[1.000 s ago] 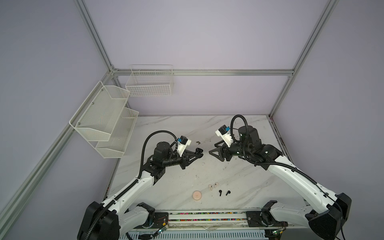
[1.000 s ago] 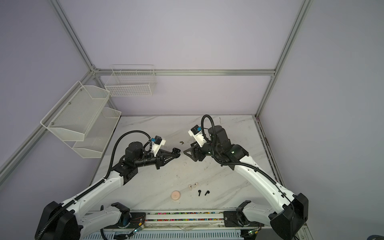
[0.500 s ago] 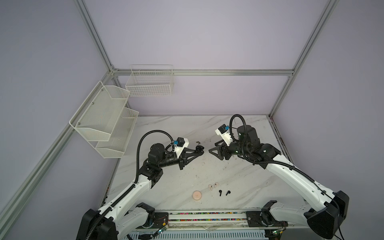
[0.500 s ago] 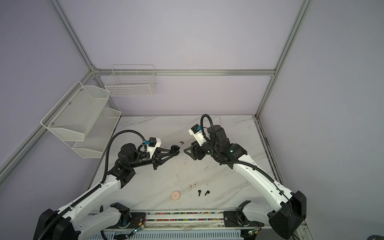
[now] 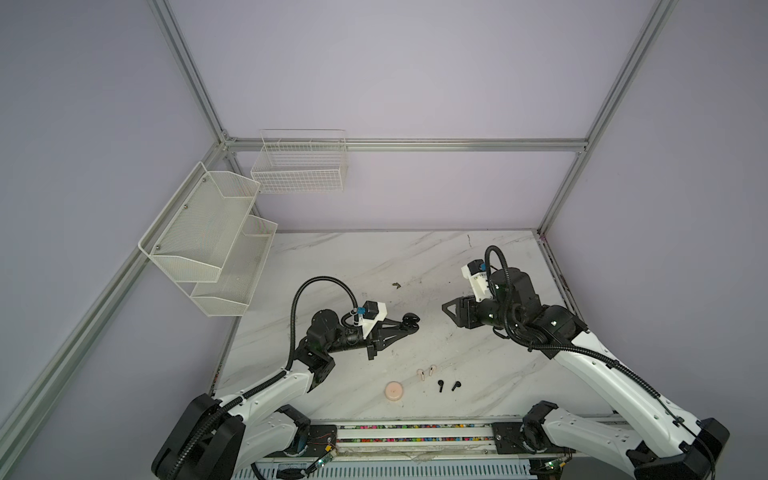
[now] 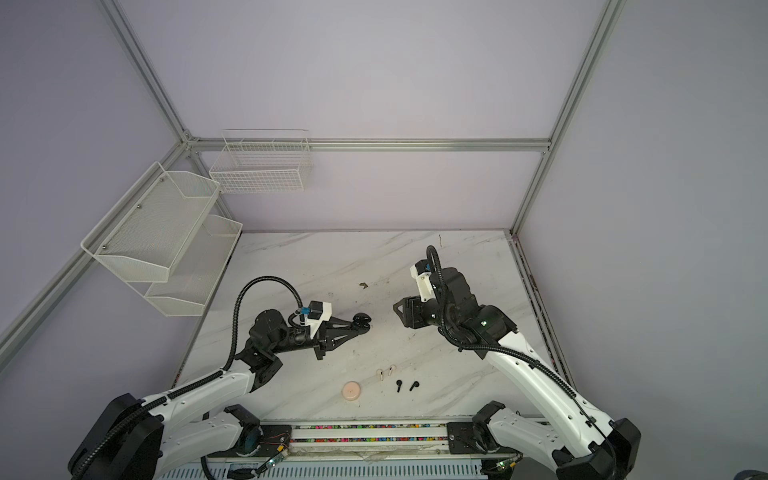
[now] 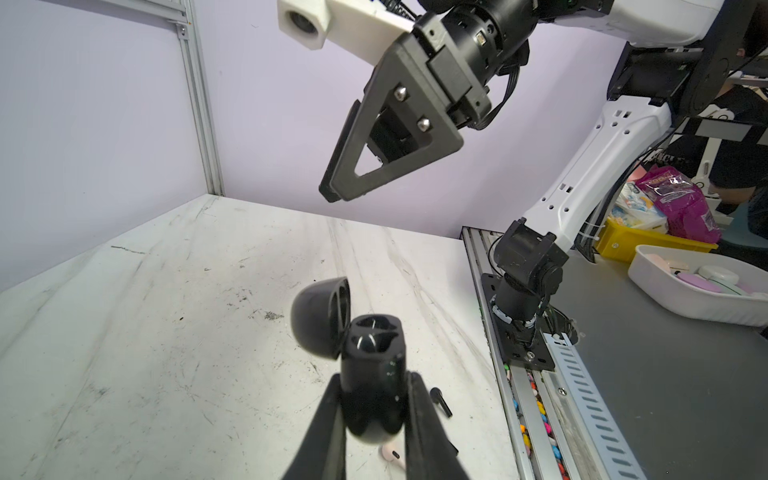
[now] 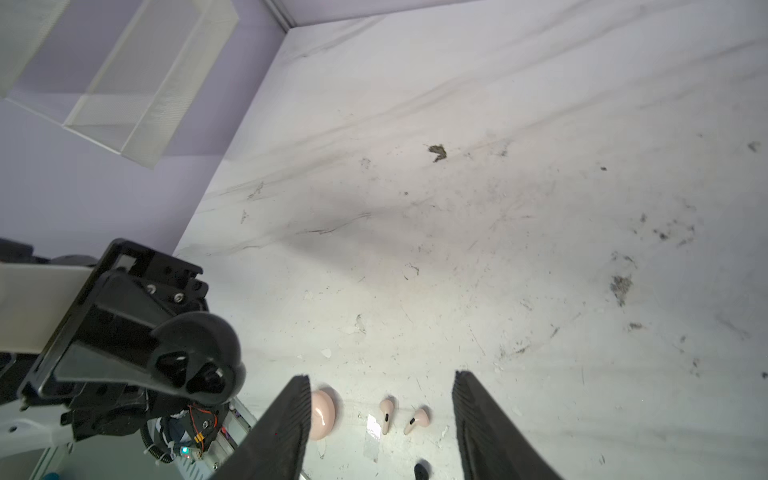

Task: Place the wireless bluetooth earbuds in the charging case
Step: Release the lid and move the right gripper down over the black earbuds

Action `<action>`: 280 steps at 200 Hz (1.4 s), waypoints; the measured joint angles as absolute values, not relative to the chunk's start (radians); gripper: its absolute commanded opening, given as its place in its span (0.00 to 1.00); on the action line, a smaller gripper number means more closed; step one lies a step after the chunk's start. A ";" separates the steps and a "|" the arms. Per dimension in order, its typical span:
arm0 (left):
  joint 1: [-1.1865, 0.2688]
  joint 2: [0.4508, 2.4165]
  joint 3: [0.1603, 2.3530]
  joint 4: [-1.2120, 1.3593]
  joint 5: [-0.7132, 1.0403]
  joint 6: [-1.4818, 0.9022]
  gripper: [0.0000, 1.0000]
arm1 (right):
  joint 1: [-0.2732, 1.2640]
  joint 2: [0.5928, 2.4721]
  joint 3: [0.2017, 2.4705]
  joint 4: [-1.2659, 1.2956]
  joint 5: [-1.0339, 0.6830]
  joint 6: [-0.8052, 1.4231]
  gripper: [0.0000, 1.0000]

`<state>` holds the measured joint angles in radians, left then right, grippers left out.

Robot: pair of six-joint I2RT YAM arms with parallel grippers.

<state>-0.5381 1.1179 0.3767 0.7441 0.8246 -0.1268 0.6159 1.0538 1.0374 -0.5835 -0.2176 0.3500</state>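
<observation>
marble table under lilac walls: the left claw is clenched on an open black case, held above the table's middle. the right claw hangs released and empty, facing it. two pink earbuds and two black earbuds lie near the front edge, beside a pink case.

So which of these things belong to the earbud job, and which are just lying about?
Job: open black case, held in the left gripper; closed pink case; two pink earbuds; two black earbuds; right gripper, open, empty.
Lying about: wire basket; mesh wall shelves; dark speck on the table.
</observation>
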 measured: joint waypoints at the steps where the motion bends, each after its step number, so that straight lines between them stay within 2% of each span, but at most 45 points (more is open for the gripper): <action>1: -0.539 1.119 0.375 0.748 0.824 -0.128 0.00 | 0.616 1.054 1.037 -0.585 -0.215 0.353 0.55; 50: -0.604 1.227 0.284 1.026 0.735 -0.147 0.00 | 0.616 1.200 0.948 -0.657 -0.171 0.445 0.53; 84: -0.610 1.298 0.263 1.167 0.704 -0.148 0.00 | 0.616 1.183 0.881 -0.662 -0.176 0.501 0.49; 114: -0.610 1.306 0.263 1.218 0.684 -0.163 0.00 | 0.638 1.164 0.830 -0.659 -0.175 0.584 0.47; 202: -0.610 1.317 0.263 1.275 0.657 -0.252 0.00 | 0.873 1.198 0.769 -0.663 -0.138 0.862 0.41; 239: -0.610 1.376 0.263 1.312 0.659 -0.281 0.00 | 0.986 1.267 0.775 -0.665 -0.127 0.950 0.40; 280: -0.610 1.398 0.263 1.349 0.665 -0.305 0.00 | 1.011 1.363 0.778 -0.662 -0.125 0.982 0.40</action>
